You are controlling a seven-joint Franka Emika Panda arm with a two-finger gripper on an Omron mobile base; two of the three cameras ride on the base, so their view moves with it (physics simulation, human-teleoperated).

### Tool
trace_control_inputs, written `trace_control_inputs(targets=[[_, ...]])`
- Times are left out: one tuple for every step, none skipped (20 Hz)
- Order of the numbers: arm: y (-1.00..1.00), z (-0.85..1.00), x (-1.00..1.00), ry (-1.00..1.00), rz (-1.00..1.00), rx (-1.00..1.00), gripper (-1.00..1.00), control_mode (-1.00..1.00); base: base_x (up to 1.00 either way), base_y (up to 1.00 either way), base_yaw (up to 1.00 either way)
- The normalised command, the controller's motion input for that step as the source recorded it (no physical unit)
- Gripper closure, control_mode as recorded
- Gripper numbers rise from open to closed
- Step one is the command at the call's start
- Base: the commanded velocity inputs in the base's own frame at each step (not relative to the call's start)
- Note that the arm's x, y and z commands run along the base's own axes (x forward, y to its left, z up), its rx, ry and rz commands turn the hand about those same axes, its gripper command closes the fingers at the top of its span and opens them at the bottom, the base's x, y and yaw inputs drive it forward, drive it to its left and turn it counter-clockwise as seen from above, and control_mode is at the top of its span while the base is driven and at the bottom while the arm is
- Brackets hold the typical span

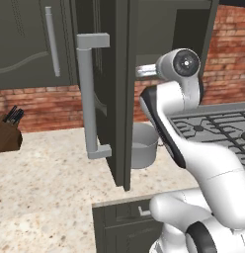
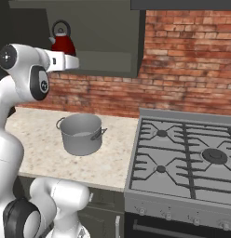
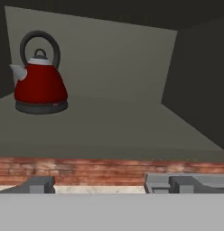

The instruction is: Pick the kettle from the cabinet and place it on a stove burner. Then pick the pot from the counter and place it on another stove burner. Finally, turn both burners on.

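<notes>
I note a red kettle [image 3: 40, 83] with a black loop handle, pale grey spout and dark base. The cabinet [image 1: 112, 74] is dark grey-green, its bar handle [image 1: 90, 96] light grey. The pot [image 2: 81, 134] is plain grey metal. The counter [image 2: 38, 144] reads beige with fine speckling. The wall [image 2: 187, 60] is red-brown brick with pale mortar lines. The cooktop [image 2: 182, 158] is grey under black criss-cross grates.
</notes>
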Motion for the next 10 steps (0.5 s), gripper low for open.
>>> trace_control_inputs(targets=[[0.03, 0.26, 0.14, -0.08, -0.02, 0.00, -1.00, -1.00, 0.00, 0.00, 0.00], [0.01, 0.26, 0.14, -0.08, -0.02, 0.00, -1.00, -1.00, 0.00, 0.00, 0.00], [0.00, 0.26, 0.13, -0.09, -0.02, 0.00, -1.00, -1.00, 0.00, 0.00, 0.00], [0.01, 0.26, 0.13, -0.09, -0.02, 0.00, -1.00, -1.00, 0.00, 0.00, 0.00], [0.03, 0.26, 0.15, -0.08, -0.02, 0.00, -1.00, -1.00, 0.00, 0.00, 0.00], [0.03, 0.25, 0.16, -0.08, -0.02, 0.00, -1.00, -1.00, 0.00, 0.00, 0.00], [0.03, 0.25, 0.17, -0.08, -0.02, 0.00, -1.00, -1.00, 0.00, 0.00, 0.00], [0.06, 0.24, 0.16, -0.09, -0.02, 0.00, -1.00, -1.00, 0.00, 0.00, 0.00], [0.05, 0.23, 0.17, -0.08, -0.02, 0.00, -1.00, -1.00, 0.00, 0.00, 0.00], [0.06, 0.24, 0.16, -0.09, -0.02, 0.00, -1.00, -1.00, 0.00, 0.00, 0.00]])
